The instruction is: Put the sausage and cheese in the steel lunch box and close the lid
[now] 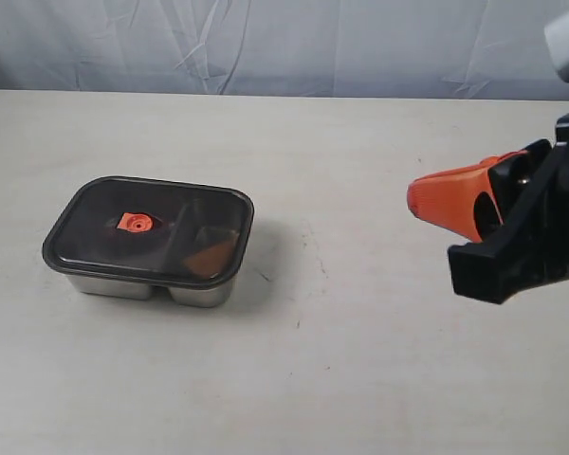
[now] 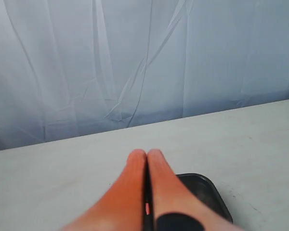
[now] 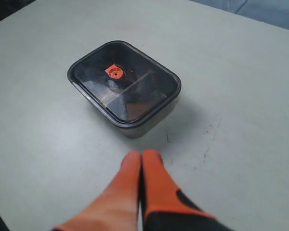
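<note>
Across the pale table (image 1: 313,379), left of centre, the steel lunch box (image 1: 201,290); flat on top and closing it, the lid (image 1: 185,201); well to the right, clear of the box, the right gripper (image 3: 141,155), orange fingers pressed together on nothing; also pressed together and empty, the left gripper (image 2: 147,153), high above the table; on the lid, an orange valve tab (image 1: 131,223); dim through the plastic, an orange-brown shape (image 1: 211,256), too murky to name.

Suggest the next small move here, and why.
Probably just pull the right gripper back to rest. The lid looks flat on the box; that gripper and the left gripper are shut, empty and clear of it. Contents are dim through the dark lid, so unconfirmed.
</note>
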Tool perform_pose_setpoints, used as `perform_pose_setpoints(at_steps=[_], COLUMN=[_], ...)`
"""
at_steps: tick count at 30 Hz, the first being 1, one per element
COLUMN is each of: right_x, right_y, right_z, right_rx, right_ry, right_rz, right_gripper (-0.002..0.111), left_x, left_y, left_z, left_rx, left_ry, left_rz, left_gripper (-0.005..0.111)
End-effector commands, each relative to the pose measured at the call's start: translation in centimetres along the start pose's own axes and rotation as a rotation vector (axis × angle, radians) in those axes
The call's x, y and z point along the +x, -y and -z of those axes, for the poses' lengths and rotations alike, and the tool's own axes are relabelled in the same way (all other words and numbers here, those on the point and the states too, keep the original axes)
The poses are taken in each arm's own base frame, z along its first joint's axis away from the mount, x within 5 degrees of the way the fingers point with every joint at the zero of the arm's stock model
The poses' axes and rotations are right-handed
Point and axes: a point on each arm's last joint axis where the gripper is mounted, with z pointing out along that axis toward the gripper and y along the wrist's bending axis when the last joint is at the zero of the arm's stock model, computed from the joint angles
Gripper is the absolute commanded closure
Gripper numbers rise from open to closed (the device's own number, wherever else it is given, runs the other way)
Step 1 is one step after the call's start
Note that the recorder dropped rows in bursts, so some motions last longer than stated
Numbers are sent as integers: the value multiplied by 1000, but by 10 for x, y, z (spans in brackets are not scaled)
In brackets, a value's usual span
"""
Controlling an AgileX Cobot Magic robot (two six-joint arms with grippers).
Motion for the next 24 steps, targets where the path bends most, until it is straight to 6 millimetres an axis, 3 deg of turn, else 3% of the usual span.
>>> perform_pose_setpoints(at_steps=[1, 5, 11, 13, 18, 21, 24], right_x=[0, -4, -6, 10, 55, 79, 99], right_y=[-1, 5, 43, 57, 52, 49, 56], right_z=[3, 10, 64, 86, 116, 115, 99], right_rx=[-11, 54, 373, 555, 825, 890, 874], right_ry=[19, 76, 279, 351, 469, 488, 451], right_rz=[-11, 77, 30, -63, -124, -134, -163], right_gripper=[109, 109, 109, 109, 109, 109, 109], left_x=[2, 2, 2, 2, 2, 2, 2], left_y=[1, 1, 0, -1, -1, -1, -1], left_z=[9, 9, 9, 9, 9, 9, 9], left_rx=[3, 3, -10, -13, -13, -13, -13], left_ry=[31, 31, 30, 30, 30, 30, 30], left_rz=[4, 4, -11, -15, -15, -15, -15], left_gripper=[107, 107, 107, 107, 107, 107, 107])
